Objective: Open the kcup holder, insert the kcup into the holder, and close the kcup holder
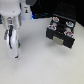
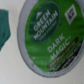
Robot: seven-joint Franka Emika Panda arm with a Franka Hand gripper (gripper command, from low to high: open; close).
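Note:
The kcup (image 2: pixel 47 37) fills the wrist view: a round pod with a pale rim and a bright green top printed "Green Mountain Dark Magic". A teal fingertip shows at that view's left edge. In the exterior view my gripper (image 1: pixel 13 49) hangs low over the white table at the exterior view's left, with a small green speck beside it. Whether it is shut on the pod I cannot tell. The black kcup holder (image 1: pixel 62 33) stands at the exterior view's right, well apart from the gripper. Its tray of round slots faces up and seems slid out, with a pale handle on the front.
Several pods with dark reddish-and-white tops (image 1: pixel 68 31) sit in the holder's slots. The teal thing beside the kcup in the wrist view is my gripper's fingertip. A dark object (image 1: pixel 30 4) sits at the back edge of the white table (image 1: pixel 40 62).

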